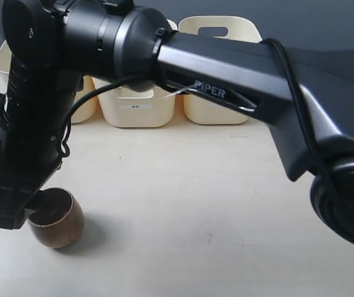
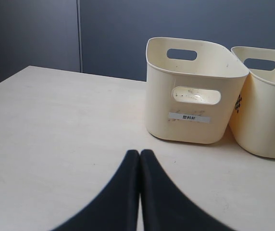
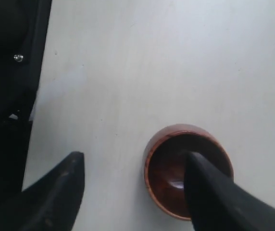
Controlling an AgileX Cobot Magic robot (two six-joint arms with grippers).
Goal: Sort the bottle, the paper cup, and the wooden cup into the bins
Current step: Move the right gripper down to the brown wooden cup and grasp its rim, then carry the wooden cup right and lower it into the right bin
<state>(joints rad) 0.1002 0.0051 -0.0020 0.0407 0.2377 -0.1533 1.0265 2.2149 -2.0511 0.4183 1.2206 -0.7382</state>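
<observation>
The wooden cup [image 1: 62, 224], squat and dark brown, stands upright on the table at the near left. My right arm reaches across to it, and the right gripper [image 3: 135, 156] is open. One finger [image 3: 209, 192] is over the inside of the wooden cup [image 3: 168, 168]; the other finger [image 3: 63, 185] is outside, apart from the rim. My left gripper [image 2: 140, 153] is shut with nothing in it, well above the table, facing a cream bin [image 2: 190, 91]. The three bins [image 1: 138, 102] stand in a row at the back. The bottle and the paper cup are out of view.
The right arm's black body [image 1: 226, 68] crosses in front of the bins and hides most of the leftmost one [image 1: 87, 102]. A second bin [image 2: 267, 106] stands close against the labelled one. A dark wall runs behind the table.
</observation>
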